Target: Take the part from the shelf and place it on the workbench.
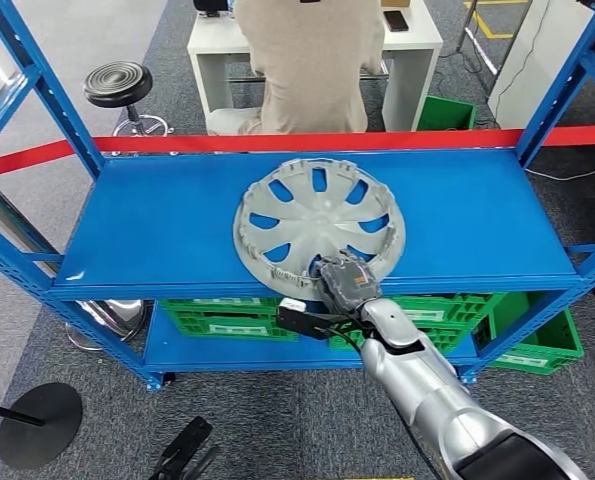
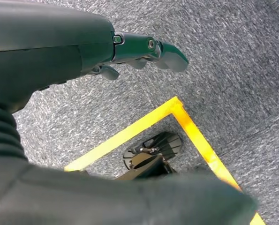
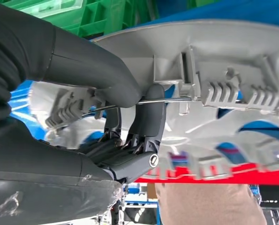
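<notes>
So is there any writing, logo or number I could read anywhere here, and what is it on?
None can be read.
Green crates under the blue shelf: pale label strips, too small and blurred to read.
Grey wheel cover, gripped at its rim by the right hand: no lettering visible.
Red tape: plain.

We see bare blue shelf (image 1: pixel 460 215) surface to either side of the hubcap (image 1: pixel 320 225), wide enough to reach in from the front. Blue uprights (image 1: pixel 558 95) fence both ends of that shelf. Behind the hubcap a red tape (image 1: pixel 203 145) runs across, with a person (image 1: pixel 309 70) just beyond. Green crates (image 1: pixel 226 318) fill the level below it.
</notes>
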`<control>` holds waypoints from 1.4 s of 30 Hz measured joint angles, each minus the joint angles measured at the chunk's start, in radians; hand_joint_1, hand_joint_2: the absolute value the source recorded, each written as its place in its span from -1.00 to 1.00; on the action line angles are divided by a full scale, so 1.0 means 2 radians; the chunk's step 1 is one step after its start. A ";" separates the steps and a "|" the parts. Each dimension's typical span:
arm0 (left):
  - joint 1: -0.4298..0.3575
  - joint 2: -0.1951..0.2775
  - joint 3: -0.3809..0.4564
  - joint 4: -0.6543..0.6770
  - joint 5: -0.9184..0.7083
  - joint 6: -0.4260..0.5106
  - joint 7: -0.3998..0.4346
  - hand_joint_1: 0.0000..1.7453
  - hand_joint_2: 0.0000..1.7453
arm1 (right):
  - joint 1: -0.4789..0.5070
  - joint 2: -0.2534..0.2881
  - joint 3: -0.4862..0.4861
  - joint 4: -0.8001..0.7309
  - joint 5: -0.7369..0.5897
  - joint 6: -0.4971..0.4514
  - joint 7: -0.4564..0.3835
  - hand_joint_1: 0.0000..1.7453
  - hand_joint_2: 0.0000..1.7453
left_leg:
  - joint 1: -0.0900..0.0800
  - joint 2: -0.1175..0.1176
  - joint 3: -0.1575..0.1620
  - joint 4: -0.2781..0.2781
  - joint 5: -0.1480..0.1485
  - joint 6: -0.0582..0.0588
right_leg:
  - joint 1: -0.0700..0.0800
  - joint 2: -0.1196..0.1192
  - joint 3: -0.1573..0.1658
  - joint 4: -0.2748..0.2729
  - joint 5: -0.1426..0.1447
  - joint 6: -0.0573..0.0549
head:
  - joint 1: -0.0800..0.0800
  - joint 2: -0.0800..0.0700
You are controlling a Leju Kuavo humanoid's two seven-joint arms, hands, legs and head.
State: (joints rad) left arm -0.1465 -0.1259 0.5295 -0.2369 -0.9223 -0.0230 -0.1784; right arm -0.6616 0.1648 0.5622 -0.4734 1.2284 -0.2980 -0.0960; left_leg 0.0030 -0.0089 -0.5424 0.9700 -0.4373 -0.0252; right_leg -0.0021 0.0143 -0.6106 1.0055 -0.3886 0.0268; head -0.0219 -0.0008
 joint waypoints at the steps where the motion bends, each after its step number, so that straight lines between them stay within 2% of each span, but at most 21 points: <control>1: 0.001 0.000 0.002 0.000 0.001 0.001 -0.001 -1.00 -1.00 | 0.005 0.000 -0.003 -0.008 -0.001 -0.003 -0.002 1.00 1.00 | 0.000 0.000 0.000 0.000 0.000 0.000 | 0.000 0.000 0.000 0.000 0.000 0.000 | 0.000 0.000; 7: 0.009 0.000 0.013 0.000 0.005 0.004 -0.009 -1.00 -1.00 | 0.043 -0.010 -0.023 -0.078 -0.003 -0.012 -0.007 1.00 1.00 | 0.000 0.000 -0.001 0.000 0.000 0.000 | 0.000 0.000 -0.001 0.000 0.000 0.000 | 0.000 0.000; 12: 0.014 0.001 0.023 0.000 0.007 0.008 -0.013 -1.00 -1.00 | 0.078 -0.025 -0.034 -0.166 0.009 -0.010 0.001 1.00 1.00 | 0.000 0.000 -0.003 0.000 0.000 0.000 | 0.000 0.000 -0.003 0.000 0.000 0.000 | 0.000 0.000; 21: 0.016 0.001 0.035 0.000 0.007 0.010 -0.019 -1.00 -1.00 | 0.107 -0.048 -0.046 -0.324 0.027 -0.005 0.006 1.00 1.00 | 0.000 0.000 -0.005 0.000 0.000 0.000 | 0.000 0.000 -0.005 0.000 0.000 0.000 | 0.000 0.000; 31: 0.016 0.001 0.039 0.000 0.007 0.011 -0.021 -1.00 -1.00 | 0.120 -0.059 -0.047 -0.389 0.031 -0.007 0.005 1.00 1.00 | 0.000 0.000 -0.005 0.000 0.000 0.000 | 0.000 0.000 -0.005 0.000 0.000 0.000 | 0.000 0.000; 37: 0.016 0.000 0.048 0.000 0.009 0.013 -0.025 -1.00 -1.00 | 0.140 -0.066 -0.046 -0.455 0.036 -0.010 0.001 1.00 1.00 | 0.000 0.000 -0.005 0.000 0.000 0.000 | 0.000 0.000 -0.005 0.000 0.000 0.000 | 0.000 0.000; 38: 0.017 0.000 0.048 0.000 0.010 0.013 -0.025 -1.00 -1.00 | 0.144 -0.068 -0.046 -0.467 0.036 -0.012 0.001 0.58 1.00 | 0.000 0.000 -0.005 0.000 0.000 0.000 | 0.000 0.000 -0.005 0.000 0.000 0.000 | 0.000 0.000; 41: 0.018 0.000 0.051 0.000 0.010 0.015 -0.027 -1.00 -1.00 | 0.156 -0.073 -0.045 -0.496 0.036 -0.010 0.001 -0.92 1.00 | 0.000 0.000 -0.005 0.000 0.000 0.000 | 0.000 0.000 -0.005 0.000 0.000 0.000 | 0.000 0.000; 42: 0.018 0.000 0.052 0.000 0.010 0.015 -0.027 -1.00 -1.00 | 0.158 -0.075 -0.045 -0.503 0.034 -0.007 0.001 -1.00 1.00 | 0.000 0.000 -0.005 0.000 0.000 0.000 | 0.000 0.000 -0.005 0.000 0.000 0.000 | 0.000 0.000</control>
State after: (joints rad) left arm -0.1103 -0.1259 0.6336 -0.2369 -0.9024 0.0079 -0.2318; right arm -0.3459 0.0144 0.4716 -1.4788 1.2963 -0.3122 -0.0946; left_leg 0.0030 -0.0089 -0.5532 0.9701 -0.4376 -0.0247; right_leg -0.0022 0.0140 -0.6213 1.0052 -0.3885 0.0273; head -0.0220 -0.0008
